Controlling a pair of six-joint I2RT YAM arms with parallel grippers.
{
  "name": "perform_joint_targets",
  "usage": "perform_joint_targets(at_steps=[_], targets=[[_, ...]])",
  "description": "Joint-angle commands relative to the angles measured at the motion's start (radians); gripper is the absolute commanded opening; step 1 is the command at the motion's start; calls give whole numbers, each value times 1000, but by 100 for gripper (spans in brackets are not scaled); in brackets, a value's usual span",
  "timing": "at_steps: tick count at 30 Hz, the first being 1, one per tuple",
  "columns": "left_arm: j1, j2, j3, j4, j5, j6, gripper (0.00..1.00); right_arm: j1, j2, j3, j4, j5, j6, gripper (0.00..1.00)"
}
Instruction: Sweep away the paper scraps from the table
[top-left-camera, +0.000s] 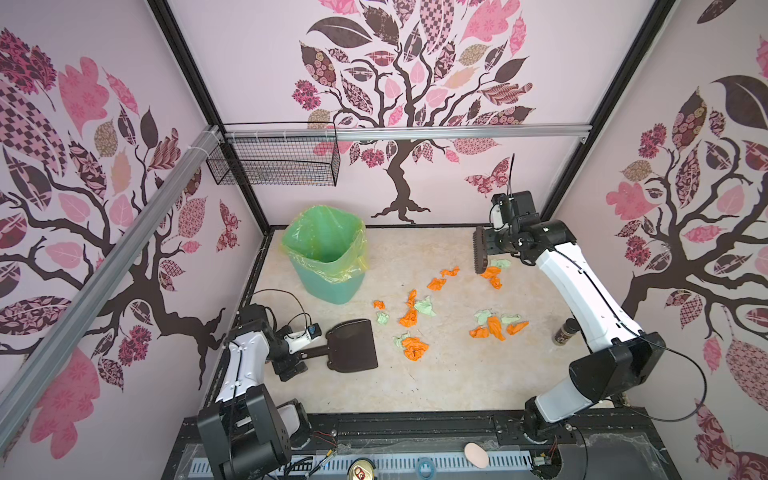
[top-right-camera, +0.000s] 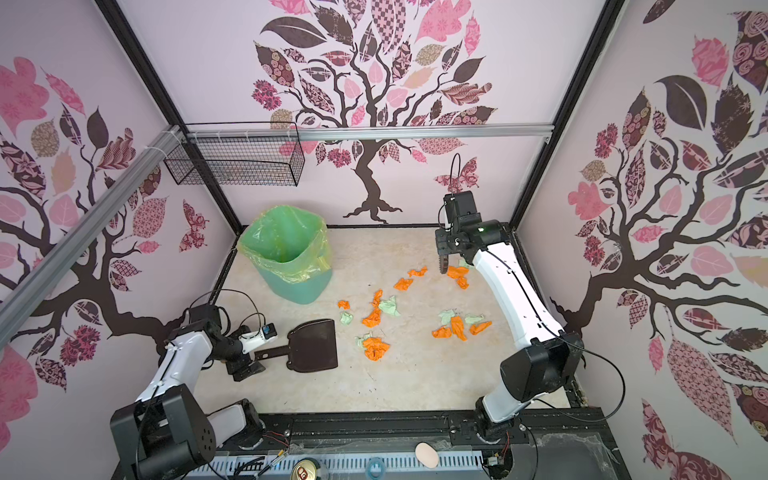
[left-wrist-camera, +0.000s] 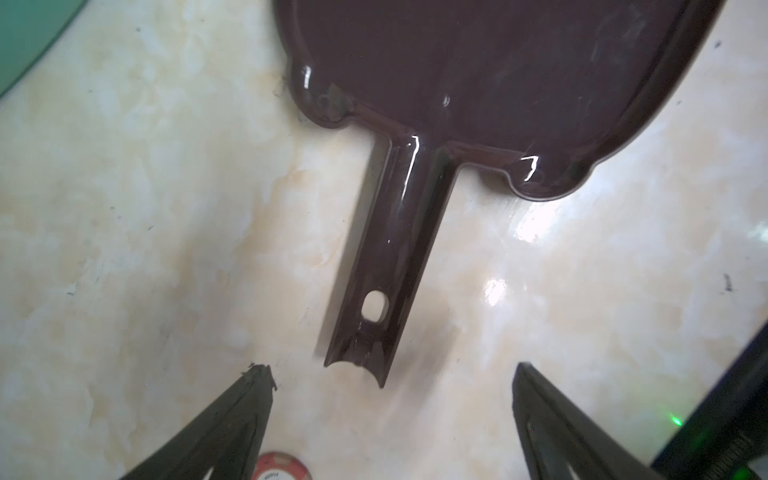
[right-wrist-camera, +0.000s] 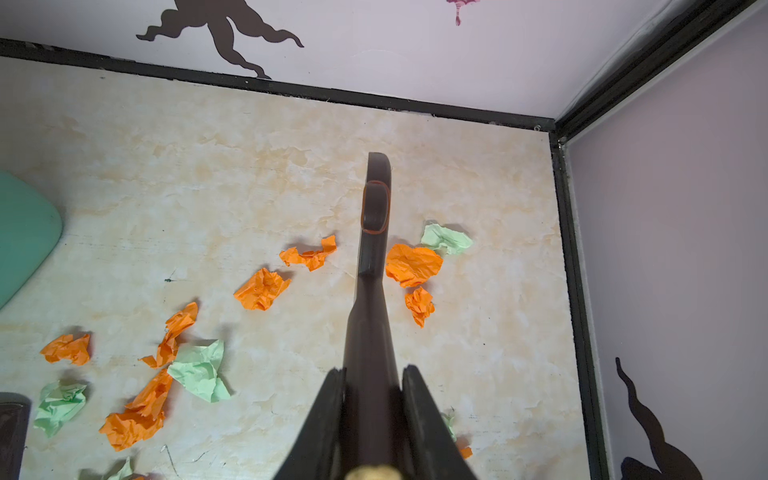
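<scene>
Several orange and mint-green paper scraps (top-left-camera: 409, 318) (top-right-camera: 376, 349) lie scattered over the middle and right of the beige table (top-left-camera: 457, 382). My right gripper (right-wrist-camera: 374, 369) is shut on the handle of a dark brown brush (right-wrist-camera: 374, 249), whose head (top-left-camera: 481, 251) is held in the air well above the table at the far right. A dark brown dustpan (top-left-camera: 353, 345) lies flat on the left. In the left wrist view, my left gripper (left-wrist-camera: 391, 368) is open just behind the end of the dustpan's handle (left-wrist-camera: 386, 249), not touching it.
A green bin with a yellow-green liner (top-left-camera: 328, 257) stands at the back left. A wire basket (top-left-camera: 274, 162) hangs on the back wall. A brown bottle (top-left-camera: 564, 330) stands by the right arm. A can (top-left-camera: 361, 471) and a pink oval thing (top-left-camera: 476, 454) sit on the front frame.
</scene>
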Motion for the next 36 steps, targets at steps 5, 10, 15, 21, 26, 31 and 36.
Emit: perform_joint_targets(at_steps=[5, 10, 15, 21, 26, 31, 36], targets=[[-38, -187, -101, 99, 61, -18, 81, 3, -30, -61, 47, -27, 5, 0], [-65, -262, -202, 241, 35, -7, 67, 8, -34, -65, 64, -54, 18, 0], [-67, -176, -127, 135, 49, 31, 64, 13, -37, -68, 69, -55, 21, 0], [-72, -83, -107, 213, 34, 41, 59, 14, -59, -103, 88, -66, 24, 0], [-81, -32, -97, 252, 27, 44, 56, 15, -59, -110, 89, -67, 23, 0], [-83, 11, -76, 228, 27, 57, 52, 15, -55, -113, 97, -79, 21, 0], [-88, 28, -90, 251, 13, 77, 43, 20, -44, -113, 103, -80, 21, 0]])
